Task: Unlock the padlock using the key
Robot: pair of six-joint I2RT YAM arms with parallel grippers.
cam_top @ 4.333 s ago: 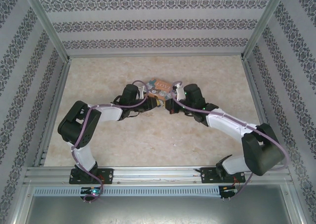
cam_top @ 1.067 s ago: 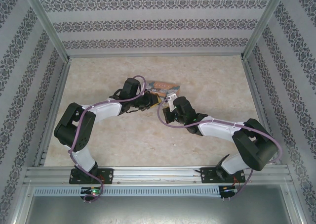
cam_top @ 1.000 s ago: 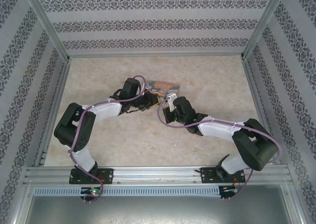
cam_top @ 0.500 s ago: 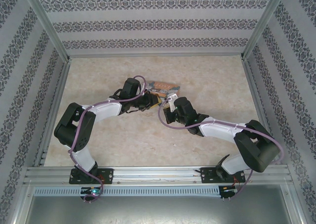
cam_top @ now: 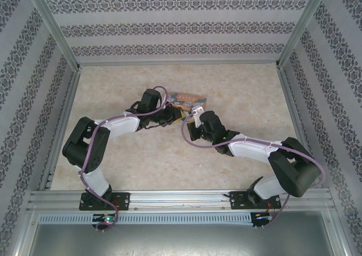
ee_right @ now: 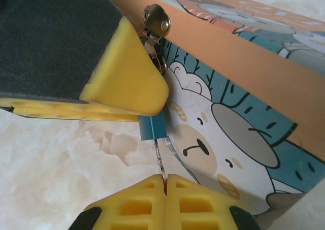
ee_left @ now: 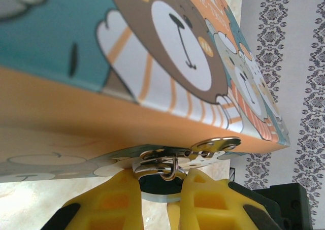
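The orange-and-blue cartoon tin (cam_top: 186, 99) lies on the table with both grippers at its near side. In the left wrist view my left gripper (ee_left: 161, 183) is shut on the small teal padlock (ee_left: 158, 190). The padlock's silvery shackle (ee_left: 166, 166) hangs through the tin's metal hasp (ee_left: 213, 145). In the right wrist view my right gripper (ee_right: 164, 182) is shut on the thin silvery key (ee_right: 160, 159). The key's blade runs up into the bottom of the blue padlock (ee_right: 152, 127), just under a left finger (ee_right: 127, 83).
The tin (ee_right: 244, 138) stands right beside the padlock and key. Metal frame posts and patterned walls enclose the marbled table (cam_top: 141, 160). The two arms meet near the table's middle (cam_top: 184, 117).
Since the earliest frame the right arm has swung down to the tin's near side and the left has shifted. Over the last second almost nothing has moved.
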